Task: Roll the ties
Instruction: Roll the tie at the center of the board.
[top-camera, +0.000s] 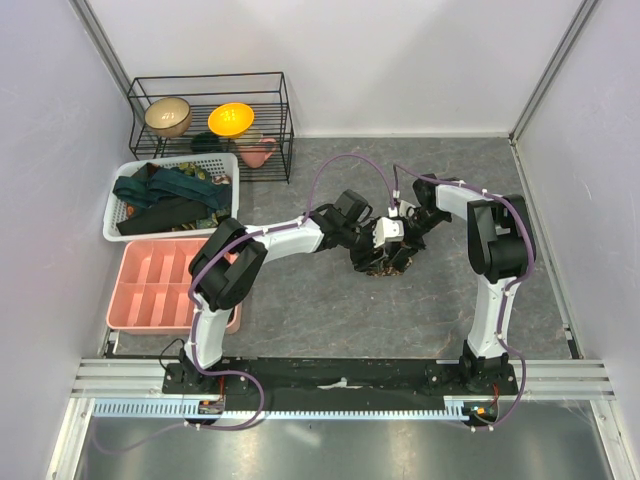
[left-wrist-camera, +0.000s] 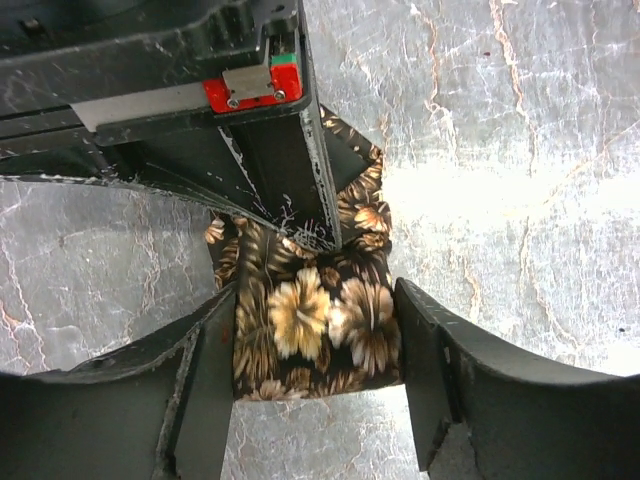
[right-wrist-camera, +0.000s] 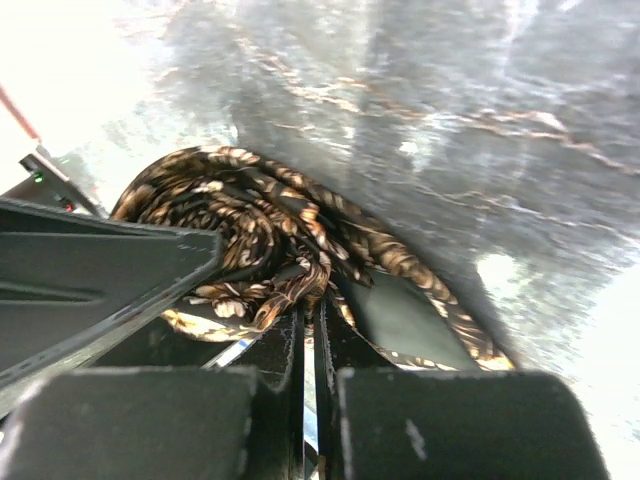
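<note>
The brown flowered tie (left-wrist-camera: 320, 330) lies in the middle of the grey desk (top-camera: 330, 320), wound into a loose coil, and both arms reach in to meet over it. The left pincer (left-wrist-camera: 318, 345) is spread wide around the coil. Its two fingers (left-wrist-camera: 205, 380) stand one on each side of the fabric, so the roll is between them but not pinched. The right pincer (right-wrist-camera: 310, 315) comes at the same coil from the opposite side. Its fingers are pressed almost together, with only a thin slit between them, and a fold of the tie is caught at their tips. In the right wrist view the wound layers of the tie bulge out to the left of those tips, and one band curves around to the right.

At the far left of the desk a white basket (top-camera: 112, 225) holds a heap of dark teal and black ties (top-camera: 165, 190), lying unrolled. Just in front of it sits a pink tray (top-camera: 130, 310) with compartments. Behind the basket a black wire rack (top-camera: 285, 120) holds a tan bowl (top-camera: 167, 116) and a yellow bowl (top-camera: 231, 119).
</note>
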